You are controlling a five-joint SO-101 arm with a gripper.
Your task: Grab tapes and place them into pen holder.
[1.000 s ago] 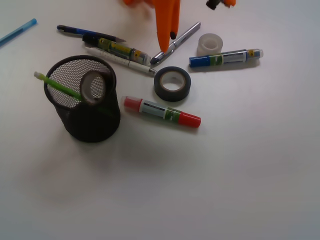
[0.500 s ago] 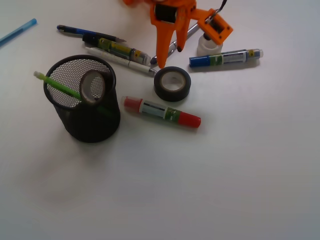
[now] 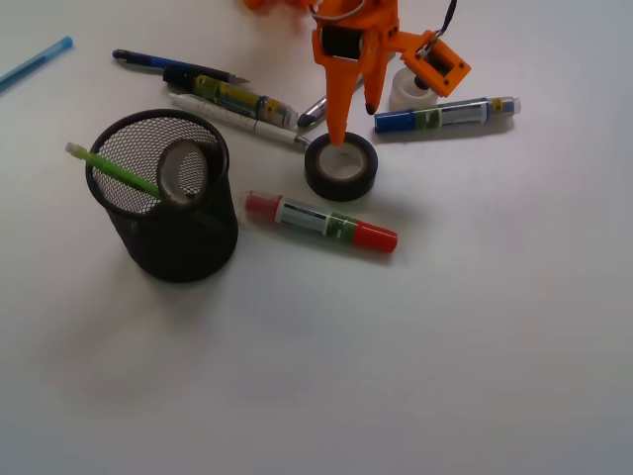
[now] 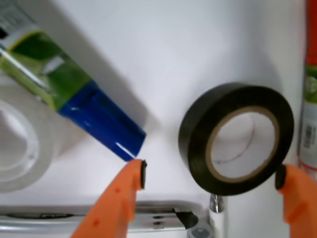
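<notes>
Two tape rolls lie loose on the white table (image 3: 475,327), while a third, the dark grey-brown one (image 3: 185,172), leans inside the black mesh pen holder (image 3: 183,242) beside a green pen (image 3: 111,166), so the job appears to be one-third done. The orange gripper (image 3: 354,121) hangs over the black tape (image 3: 341,166), its jaws spread wide. In the wrist view one orange fingertip (image 4: 134,174) sits off to the left of the roll near the cap of the blue marker (image 4: 74,96), and the other shows at the right edge, just outside the roll's black rim (image 4: 235,139). That wide stance makes sense as a way to straddle the ring from outside, since the roll lies flat with its pale core facing up. In the front view, the longer finger's tip overlaps the far rim of the roll, though whether it touches cannot be told. Nothing is gripped yet. The clear whitish tape (image 3: 413,87) waits farther back, partly hidden behind the gripper and close to the blue marker, presumably left for later. A red marker (image 3: 321,222) lies just on the near side of the black roll, and a silver pen (image 4: 99,223) sits under the gripper, so a closing pinch risks nudging these neighbours.
</notes>
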